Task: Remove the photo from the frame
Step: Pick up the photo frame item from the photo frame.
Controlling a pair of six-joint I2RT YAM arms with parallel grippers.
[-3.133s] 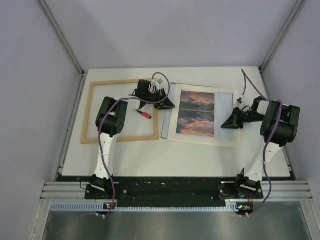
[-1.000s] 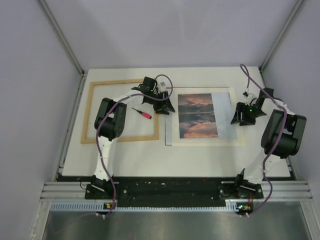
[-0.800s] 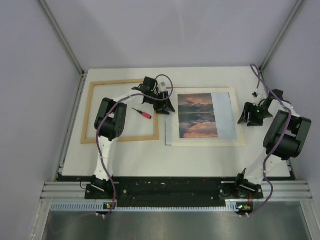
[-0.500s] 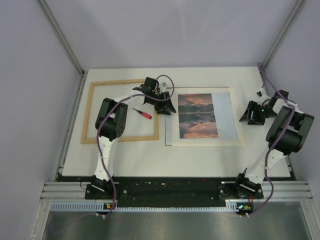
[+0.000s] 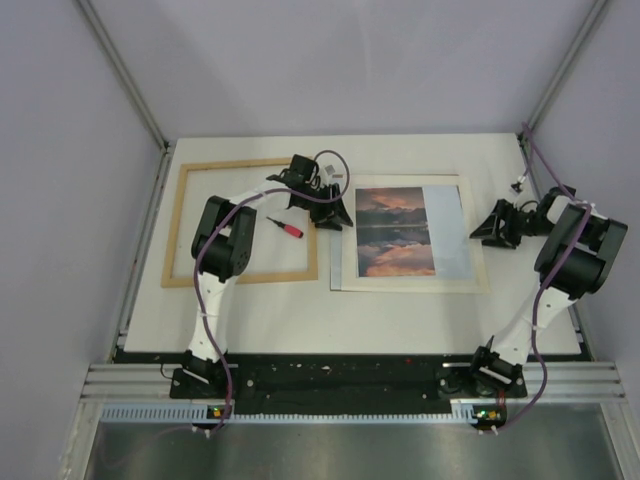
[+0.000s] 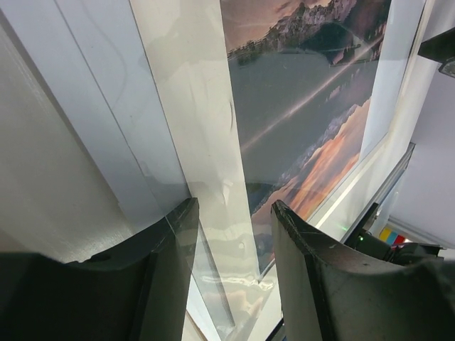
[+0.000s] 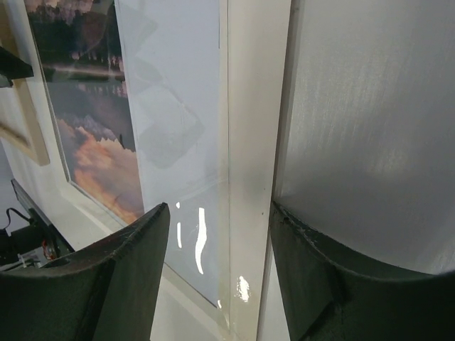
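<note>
Top external: arms angled inward, L tool (image 5: 331, 212) & R tool (image 5: 487, 227) part-open, empty, beside photo (image 5: 395, 232).

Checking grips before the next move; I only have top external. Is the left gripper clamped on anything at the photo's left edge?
Observer: No. Left wrist shows the left gripper with jaws apart, only the cream mat in the gap.
Operator: And the right?
Observer: The right gripper is open too, over the mat's right edge, with the table beside it.
Operator: Glass on the photo?
Observer: Yes, a clear pane lies over the photo; reflections show on it.
</note>
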